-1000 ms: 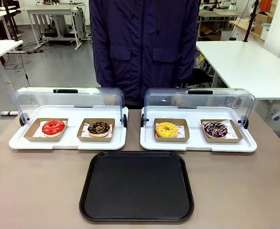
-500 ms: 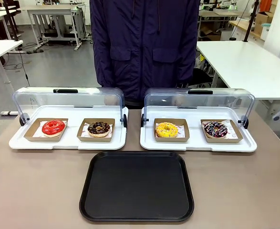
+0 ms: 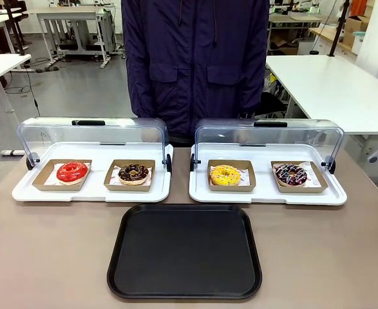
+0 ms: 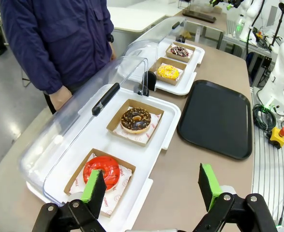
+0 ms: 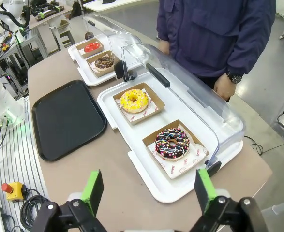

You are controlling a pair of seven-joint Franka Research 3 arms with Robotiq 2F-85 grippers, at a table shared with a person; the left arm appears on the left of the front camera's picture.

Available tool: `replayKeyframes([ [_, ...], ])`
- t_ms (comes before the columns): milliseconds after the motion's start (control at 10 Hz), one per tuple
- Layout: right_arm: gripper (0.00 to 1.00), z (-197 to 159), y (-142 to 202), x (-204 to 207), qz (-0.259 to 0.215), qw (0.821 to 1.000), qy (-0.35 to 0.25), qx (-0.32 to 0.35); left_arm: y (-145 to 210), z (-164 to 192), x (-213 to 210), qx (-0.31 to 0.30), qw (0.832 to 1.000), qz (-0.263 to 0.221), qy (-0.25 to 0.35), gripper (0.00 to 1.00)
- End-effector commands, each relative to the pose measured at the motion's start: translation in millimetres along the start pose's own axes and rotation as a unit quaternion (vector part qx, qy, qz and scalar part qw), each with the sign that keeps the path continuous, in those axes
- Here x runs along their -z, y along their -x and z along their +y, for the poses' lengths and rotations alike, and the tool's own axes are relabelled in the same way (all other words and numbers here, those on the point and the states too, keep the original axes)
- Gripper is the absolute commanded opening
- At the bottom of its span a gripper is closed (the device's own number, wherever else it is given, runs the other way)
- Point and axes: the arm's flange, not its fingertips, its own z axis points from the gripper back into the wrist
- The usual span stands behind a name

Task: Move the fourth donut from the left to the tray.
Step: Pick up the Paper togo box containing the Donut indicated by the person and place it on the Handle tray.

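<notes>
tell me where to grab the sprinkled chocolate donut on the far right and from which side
Best grip the cardboard holder under the fourth donut by its side walls, sparing the glaze. Come from the robot's side: the clear lid stands raised behind it, leaving the front open.

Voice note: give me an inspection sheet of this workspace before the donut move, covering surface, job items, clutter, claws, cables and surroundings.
Surface: brown table, carrying three trays.
Job's things: fourth donut in its cardboard holder on the right white tray, lid raised; black tray in front, no donut on it yet.
Clutter: yellow donut beside the fourth; red donut and crumb donut on the left white tray.
Claws: left claw open, holding nothing; right claw open, holding nothing.
Cables: bundle beside the table, off the surface.
Surroundings: person standing at the far side; white tables behind.
</notes>
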Motion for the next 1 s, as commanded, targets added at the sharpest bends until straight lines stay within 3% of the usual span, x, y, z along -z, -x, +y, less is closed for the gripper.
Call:
replayKeyframes([
  [0, 1.0, -2.8, -0.7, 0.7, -0.016, 1.0, -0.001, -0.012, -1.3, -0.5, -0.7, 0.005, 1.0, -0.007, 0.003, 1.0],
  [900, 1.0, -2.8, -0.7, 0.7, -0.016, 1.0, -0.001, -0.012, -1.3, -0.5, -0.7, 0.005, 1.0, -0.007, 0.003, 1.0],
])
